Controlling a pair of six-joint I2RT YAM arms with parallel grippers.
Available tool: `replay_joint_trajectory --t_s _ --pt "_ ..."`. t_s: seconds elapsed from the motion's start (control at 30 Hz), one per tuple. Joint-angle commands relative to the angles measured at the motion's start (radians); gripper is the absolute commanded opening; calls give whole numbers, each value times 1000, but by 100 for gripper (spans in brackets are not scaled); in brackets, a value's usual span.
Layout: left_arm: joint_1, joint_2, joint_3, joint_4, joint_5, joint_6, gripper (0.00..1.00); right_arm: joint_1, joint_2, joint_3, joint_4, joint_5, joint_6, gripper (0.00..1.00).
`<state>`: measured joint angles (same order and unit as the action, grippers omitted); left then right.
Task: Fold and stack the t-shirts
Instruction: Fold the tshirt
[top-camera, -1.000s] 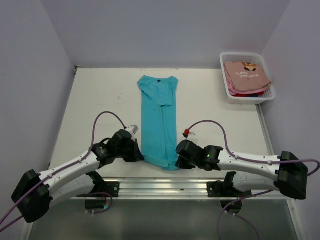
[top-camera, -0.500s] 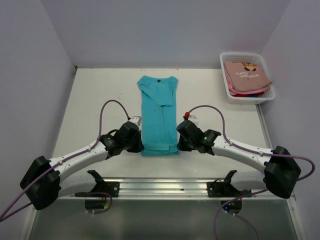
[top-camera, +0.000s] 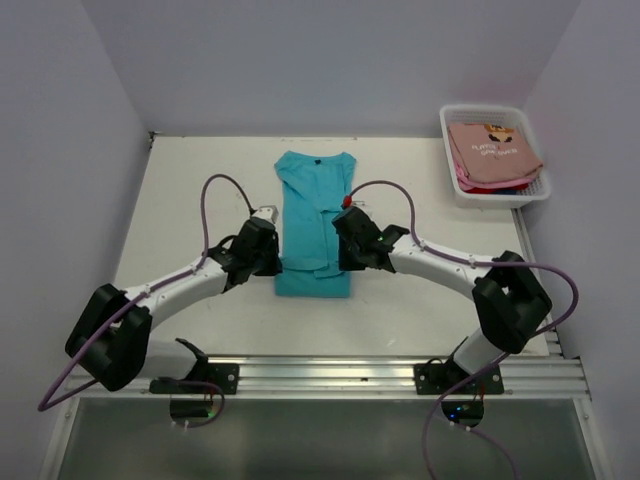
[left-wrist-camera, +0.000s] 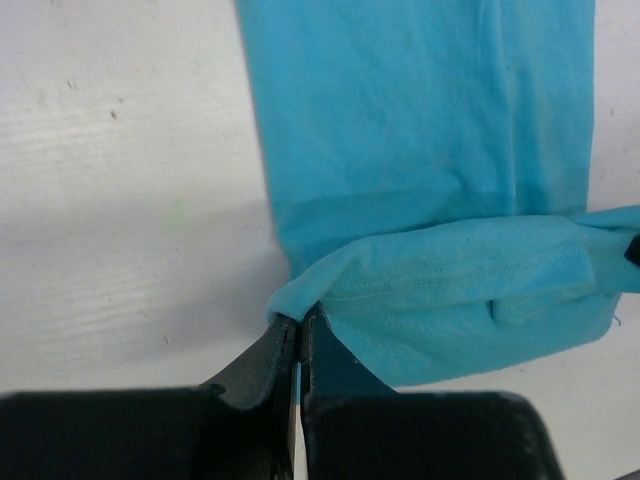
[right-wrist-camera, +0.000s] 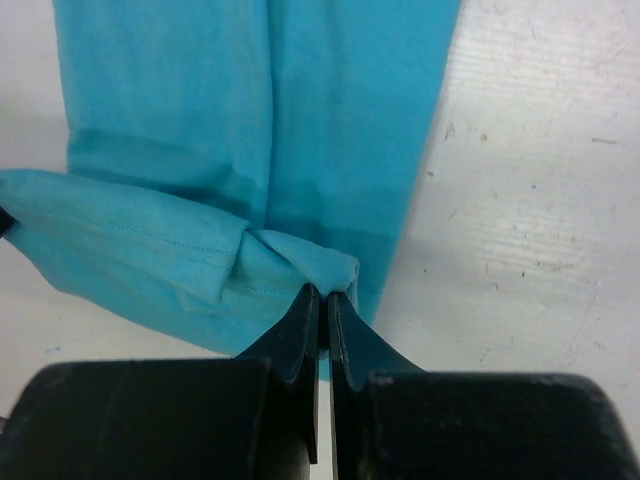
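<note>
Pinching the near hem of the teal t-shirt (top-camera: 315, 195) at both corners, I hold it doubled over the shirt's middle so the fold lands square. Left gripper (left-wrist-camera: 298, 325) clamps the left corner, right gripper (right-wrist-camera: 322, 300) the right. Shirt lies lengthwise mid-table, collar far; other t-shirts (top-camera: 492, 148) sit in the basket (top-camera: 490, 200), far right.
</note>
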<state>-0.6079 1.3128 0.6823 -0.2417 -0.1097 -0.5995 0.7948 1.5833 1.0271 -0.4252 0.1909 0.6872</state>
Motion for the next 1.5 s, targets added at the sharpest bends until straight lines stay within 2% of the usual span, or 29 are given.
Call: replay_joint_trajectory --t_s 0.0,0.2,0.57,0.73,0.87,0.9,0.93,0.97,1.0,1.03,1.13,1.2,1.33,1.47 --pt "46 40 75 94 -25 64 0 -22 21 94 16 8 -70 0" --pt "77 149 186 108 -5 110 0 -60 64 174 -9 15 -113 0" --pt "115 298 292 133 31 150 0 -134 153 263 -21 2 -159 0" --pt "154 353 333 148 44 175 0 -161 233 306 -24 5 -169 0" --pt "188 439 408 165 68 185 0 -184 329 417 -40 35 -198 0" --pt "200 454 448 173 71 191 0 -192 354 445 -46 48 -201 9" --pt "207 474 473 185 77 193 4 -207 398 506 -50 62 -199 36" --pt "226 502 532 185 76 191 40 -212 424 545 -76 74 -192 53" --pt "235 511 557 186 64 188 68 -219 441 585 -87 87 -196 62" --pt "243 513 580 196 44 184 97 -221 455 661 -95 134 -202 76" --pt "260 418 632 220 5 199 100 -221 451 782 -151 206 -235 95" --pt "260 355 620 225 10 219 100 -220 399 778 -129 217 -247 98" --pt "260 211 556 225 31 221 100 -220 259 623 -43 222 -249 99" --pt "260 164 413 269 138 187 100 -221 156 479 2 170 -236 97"
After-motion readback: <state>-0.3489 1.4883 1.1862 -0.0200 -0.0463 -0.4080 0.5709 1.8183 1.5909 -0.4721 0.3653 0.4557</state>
